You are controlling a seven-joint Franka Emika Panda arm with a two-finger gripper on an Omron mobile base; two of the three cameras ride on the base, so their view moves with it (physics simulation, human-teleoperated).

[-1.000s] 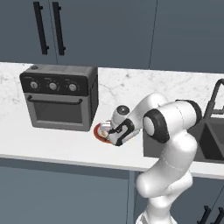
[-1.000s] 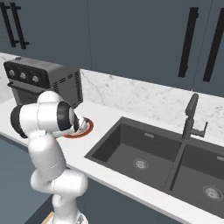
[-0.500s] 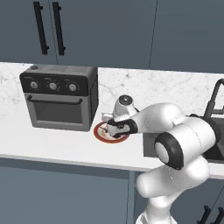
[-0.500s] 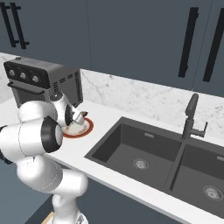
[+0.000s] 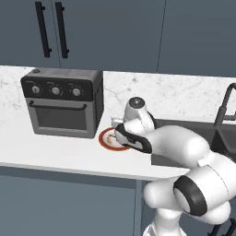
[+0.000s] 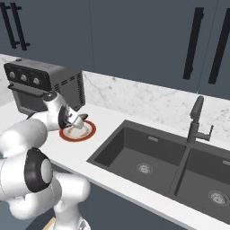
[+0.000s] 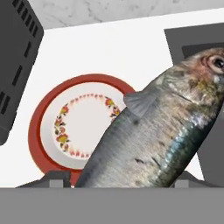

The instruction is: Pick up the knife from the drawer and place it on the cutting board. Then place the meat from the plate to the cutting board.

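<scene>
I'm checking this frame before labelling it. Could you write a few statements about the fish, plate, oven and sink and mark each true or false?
1. The fish is lifted above the plate. True.
2. The plate has a blue rim. False: it is orange-red.
3. The plate sits between the oven and the sink. True.
4. The oven door hangs open. False: it is closed.
5. The claw holds the fish. True.
</scene>
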